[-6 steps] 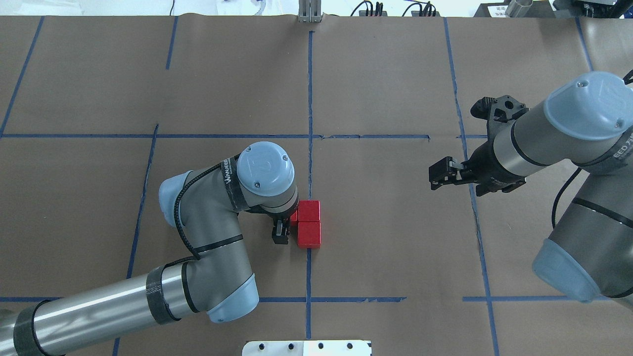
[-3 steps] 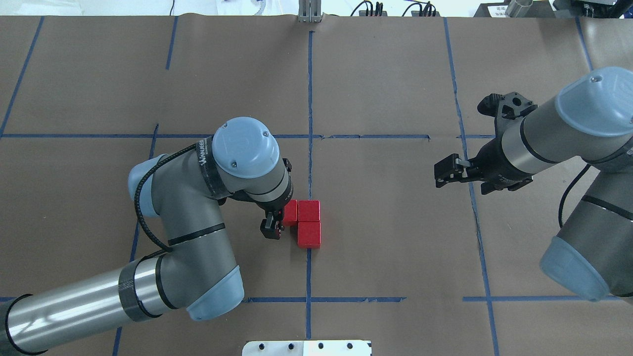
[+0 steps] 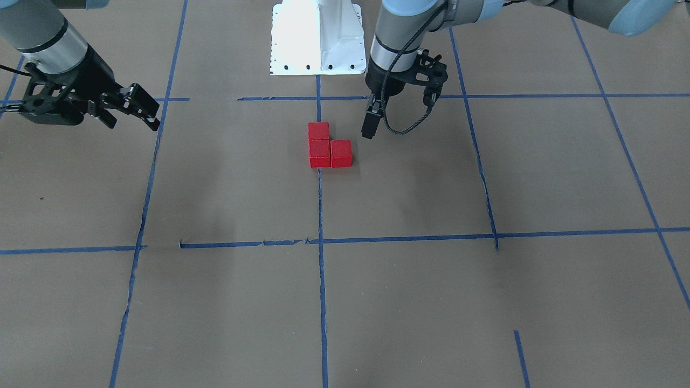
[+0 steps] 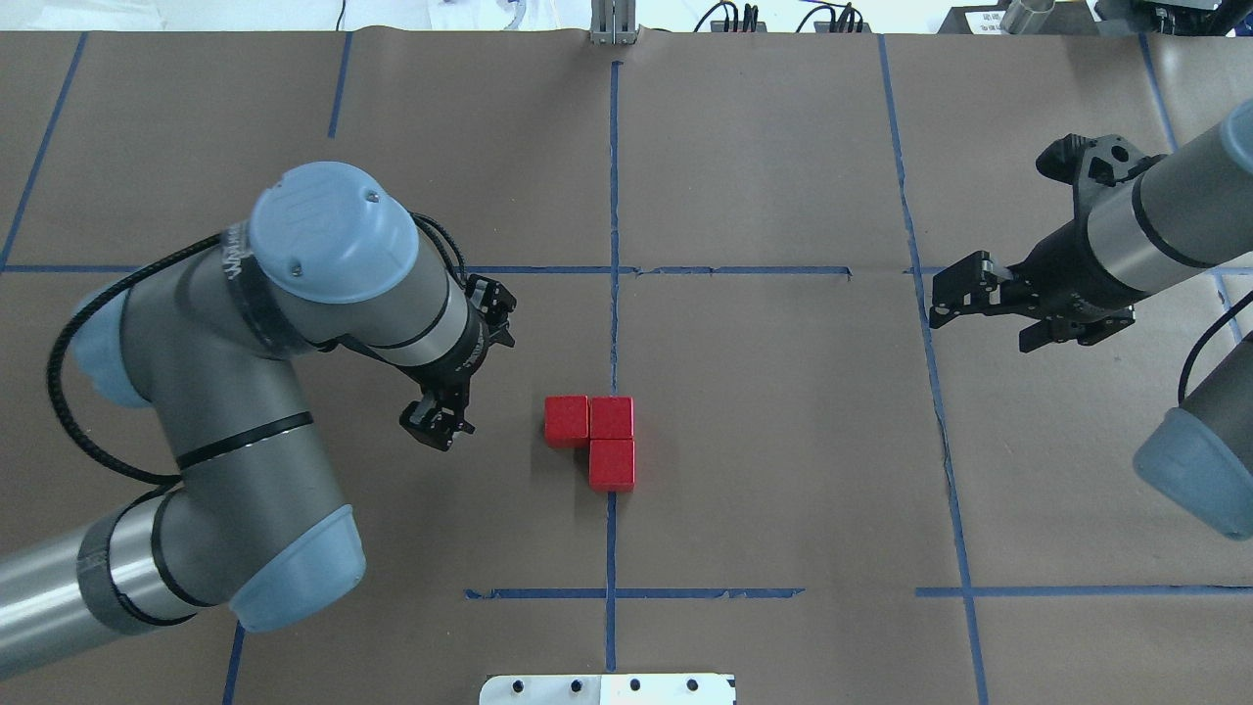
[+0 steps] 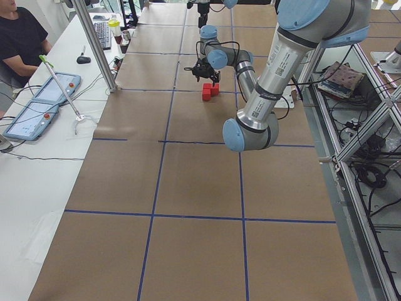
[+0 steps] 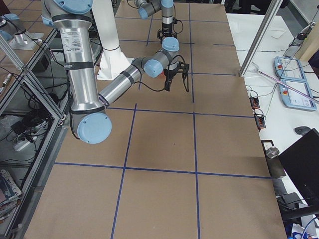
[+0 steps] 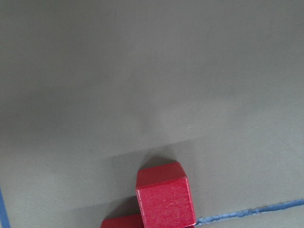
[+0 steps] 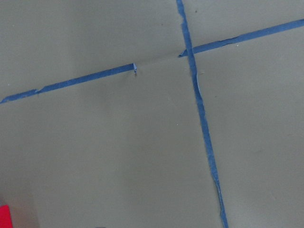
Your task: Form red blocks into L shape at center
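Judging from how they lie, the three red blocks already make the L at the center. Two sit side by side and touching. The third touches the nearer face of the one on the robot's right, and that pair straddles the blue tape line.

What is left is probably clearing the arms without disturbing the shape. The left gripper hangs near the outer cube, apart from it and carrying nothing. Its jaws stand apart. Any move should go up and away from the cubes, never sideways toward them, since loose cubes would likely slide at a light brush. The right gripper is well apart over the next grid line, with its jaws spread and empty, and needs no part in this.

The surface is brown paper marked into squares by blue tape that is torn and gapped in places. The white robot base stands at the near edge. Beside the table runs a white desk with two control tablets, where a person sits. Cables lie under the frame on the robot's side.
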You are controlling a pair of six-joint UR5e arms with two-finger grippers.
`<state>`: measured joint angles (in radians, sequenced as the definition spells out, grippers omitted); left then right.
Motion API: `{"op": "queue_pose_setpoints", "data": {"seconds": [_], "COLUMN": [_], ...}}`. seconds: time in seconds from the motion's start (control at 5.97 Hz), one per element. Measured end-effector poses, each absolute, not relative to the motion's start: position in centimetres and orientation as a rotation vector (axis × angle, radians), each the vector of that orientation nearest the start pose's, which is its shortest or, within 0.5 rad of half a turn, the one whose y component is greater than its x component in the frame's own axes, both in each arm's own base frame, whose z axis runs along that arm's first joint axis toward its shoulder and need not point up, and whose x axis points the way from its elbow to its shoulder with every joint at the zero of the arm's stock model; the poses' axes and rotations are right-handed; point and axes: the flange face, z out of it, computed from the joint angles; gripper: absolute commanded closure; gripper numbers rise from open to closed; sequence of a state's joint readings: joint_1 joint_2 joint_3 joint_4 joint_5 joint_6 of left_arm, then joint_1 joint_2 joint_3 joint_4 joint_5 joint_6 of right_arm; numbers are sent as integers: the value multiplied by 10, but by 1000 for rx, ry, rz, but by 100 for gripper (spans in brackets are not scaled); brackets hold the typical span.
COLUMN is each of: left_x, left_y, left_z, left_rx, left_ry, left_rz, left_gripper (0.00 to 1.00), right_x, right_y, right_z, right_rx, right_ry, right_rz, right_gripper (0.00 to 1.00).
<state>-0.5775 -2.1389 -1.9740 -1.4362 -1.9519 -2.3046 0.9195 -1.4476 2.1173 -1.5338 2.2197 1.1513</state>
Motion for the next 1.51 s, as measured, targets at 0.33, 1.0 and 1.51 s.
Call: {"op": "queue_pose_setpoints", "data": {"seconds": [0.33, 1.0, 1.51], "left_x": [374, 198, 86], "left_y": [-418, -424, -445], "left_z": [232, 351, 433], "left_rx": [-316, -76, 43], "left_ry": [844, 817, 751], "left_rz": [-803, -251, -48], "left_gripper": [0, 0, 0], "right_x": [-181, -57, 2], "right_y": [-444, -457, -461], "right_z": [371, 470, 538], "right_rx": [-15, 58, 80], "right_ry": [-885, -836, -807], "right_rz": [217, 94, 21], "right_gripper": [0, 0, 0]}}
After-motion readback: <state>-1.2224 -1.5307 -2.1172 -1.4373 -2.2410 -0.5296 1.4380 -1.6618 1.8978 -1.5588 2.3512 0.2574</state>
